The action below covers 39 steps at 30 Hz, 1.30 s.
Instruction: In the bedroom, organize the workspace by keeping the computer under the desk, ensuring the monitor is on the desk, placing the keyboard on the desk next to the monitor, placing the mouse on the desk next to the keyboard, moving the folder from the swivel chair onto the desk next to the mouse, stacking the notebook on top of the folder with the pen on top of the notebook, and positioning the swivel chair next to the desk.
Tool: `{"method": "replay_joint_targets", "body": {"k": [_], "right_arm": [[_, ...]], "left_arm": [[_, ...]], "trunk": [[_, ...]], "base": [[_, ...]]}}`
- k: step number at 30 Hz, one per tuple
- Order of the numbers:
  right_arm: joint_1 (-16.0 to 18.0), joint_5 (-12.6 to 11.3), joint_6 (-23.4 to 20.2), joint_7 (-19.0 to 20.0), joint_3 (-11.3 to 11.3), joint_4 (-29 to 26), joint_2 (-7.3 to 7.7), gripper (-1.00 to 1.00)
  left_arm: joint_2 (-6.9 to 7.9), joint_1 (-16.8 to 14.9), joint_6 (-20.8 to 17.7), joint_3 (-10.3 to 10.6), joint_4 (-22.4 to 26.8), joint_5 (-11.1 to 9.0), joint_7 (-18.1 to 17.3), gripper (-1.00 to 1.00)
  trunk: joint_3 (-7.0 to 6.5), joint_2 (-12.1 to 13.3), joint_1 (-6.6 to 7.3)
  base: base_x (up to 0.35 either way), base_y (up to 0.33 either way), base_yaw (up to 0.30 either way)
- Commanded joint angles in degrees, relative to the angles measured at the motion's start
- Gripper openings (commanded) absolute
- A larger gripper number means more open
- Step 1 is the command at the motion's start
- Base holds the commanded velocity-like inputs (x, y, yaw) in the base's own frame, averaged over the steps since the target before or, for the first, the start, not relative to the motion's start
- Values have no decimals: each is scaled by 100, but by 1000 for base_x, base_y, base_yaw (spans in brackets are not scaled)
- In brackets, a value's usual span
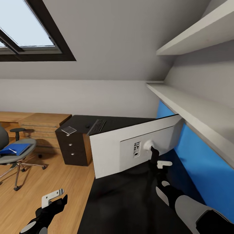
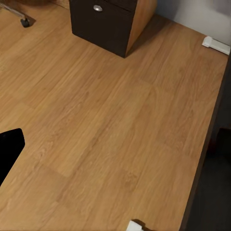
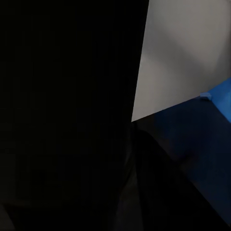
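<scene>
The monitor (image 1: 136,148) blocks the desk (image 1: 130,201) crosswise under the low shelf (image 1: 195,113); open floor (image 1: 65,182) lies beside.

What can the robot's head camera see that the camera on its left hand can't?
Head view alone: the monitor seen from behind on the black desk, with the right gripper at its stand mount, the keyboard, the swivel chair carrying the blue folder, the skylight and shelves. Left wrist view alone: a close look down at bare floor beside the desk's edge. Both: the wooden floor and the dark drawer cabinet.
</scene>
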<state>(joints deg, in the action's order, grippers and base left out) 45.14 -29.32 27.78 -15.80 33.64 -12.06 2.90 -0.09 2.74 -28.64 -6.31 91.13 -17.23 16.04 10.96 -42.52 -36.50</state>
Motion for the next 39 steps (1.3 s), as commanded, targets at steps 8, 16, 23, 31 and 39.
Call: {"method": "replay_joint_targets", "body": {"k": [8,16,23,31,39], "right_arm": [[1,-196,69,-66,151,163,9,-100],[-4,-190,67,-64,151,167,9,-100],[-5,-180,61,-46,159,168,8,-100],[-5,-179,33,-64,161,167,7,100],[-5,-179,42,-63,160,168,9,100]], "left_arm": [[0,-1,-19,-2,10,-61,40,100],[0,-1,-19,-2,10,-61,40,100],[0,-1,-19,-2,17,-61,40,100],[0,-1,-20,-2,19,-61,40,100],[0,-1,-19,-2,19,-61,40,100]], "trunk": [[8,-4,-4],[8,-4,-4],[8,-4,-4],[8,-4,-4],[8,-4,-4]], "base": [[54,0,-22],[0,0,-23],[0,0,-1],[0,0,0],[0,0,0]]}}
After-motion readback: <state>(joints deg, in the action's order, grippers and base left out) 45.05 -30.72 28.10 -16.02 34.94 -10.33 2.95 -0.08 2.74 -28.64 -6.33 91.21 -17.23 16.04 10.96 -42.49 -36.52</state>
